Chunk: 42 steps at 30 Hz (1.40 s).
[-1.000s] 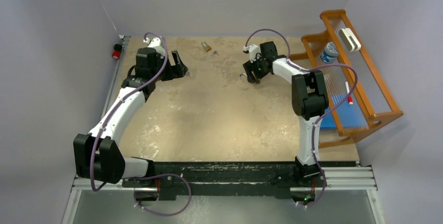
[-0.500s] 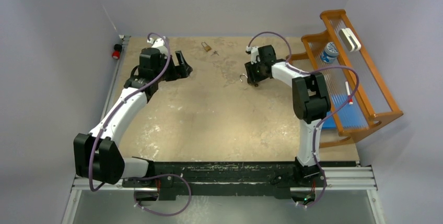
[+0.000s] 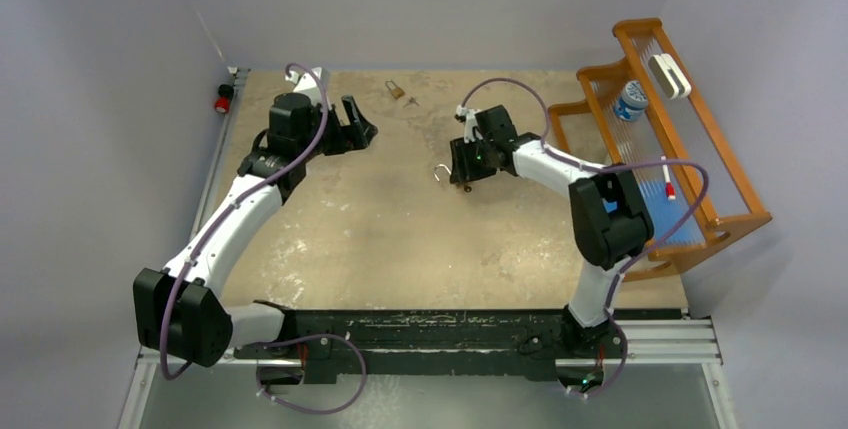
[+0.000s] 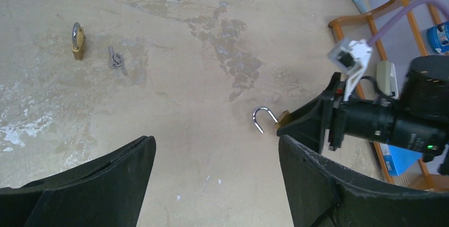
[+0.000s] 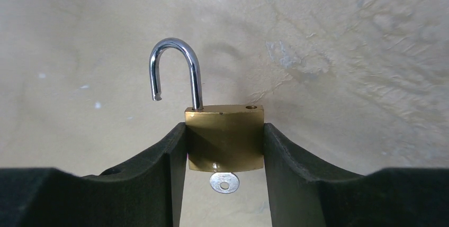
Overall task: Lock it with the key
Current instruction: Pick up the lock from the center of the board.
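Squarely in right gripper (image 5: 224, 133), padlock (image 5: 225, 141) aims open shackle (image 5: 195, 73) outward.

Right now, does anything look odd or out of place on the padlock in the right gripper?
Yes: the brass padlock, clamped by its body in the right gripper, has its shackle standing open, with the free end turned away from its hole. A key sits in the end opposite the shackle. Nothing looks damaged.
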Each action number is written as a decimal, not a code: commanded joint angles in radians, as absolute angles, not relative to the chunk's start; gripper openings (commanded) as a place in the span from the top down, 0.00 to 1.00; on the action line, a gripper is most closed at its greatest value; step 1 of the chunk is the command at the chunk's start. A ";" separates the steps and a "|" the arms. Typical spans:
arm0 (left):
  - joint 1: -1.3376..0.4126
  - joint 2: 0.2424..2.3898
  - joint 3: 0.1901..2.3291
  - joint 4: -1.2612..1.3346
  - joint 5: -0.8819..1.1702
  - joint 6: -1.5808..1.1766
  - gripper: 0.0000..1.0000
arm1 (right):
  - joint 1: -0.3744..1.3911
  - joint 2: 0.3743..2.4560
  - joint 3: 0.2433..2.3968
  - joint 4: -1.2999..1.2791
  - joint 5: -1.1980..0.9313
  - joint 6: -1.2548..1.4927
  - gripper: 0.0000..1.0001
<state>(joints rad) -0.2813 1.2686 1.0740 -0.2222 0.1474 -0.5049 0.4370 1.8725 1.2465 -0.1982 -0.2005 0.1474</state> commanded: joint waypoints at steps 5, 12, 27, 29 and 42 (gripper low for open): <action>-0.241 1.241 1.116 -0.126 0.265 -0.452 0.15 | 0.422 1.578 1.214 -0.068 -0.567 0.210 0.86; -0.264 1.322 1.117 0.093 0.815 -0.496 0.15 | 0.423 1.467 1.287 -0.213 -0.627 0.106 0.85; -0.385 1.522 1.278 -0.102 0.800 -0.302 0.27 | 0.424 1.467 1.345 -0.230 -0.647 0.070 0.85; -0.385 1.530 1.276 -0.106 0.800 -0.296 0.28 | 0.423 1.469 1.348 -0.229 -0.654 0.068 0.85; -0.383 1.519 1.135 0.323 0.909 -0.539 1.00 | 0.424 1.520 1.364 -0.210 -0.713 0.082 0.85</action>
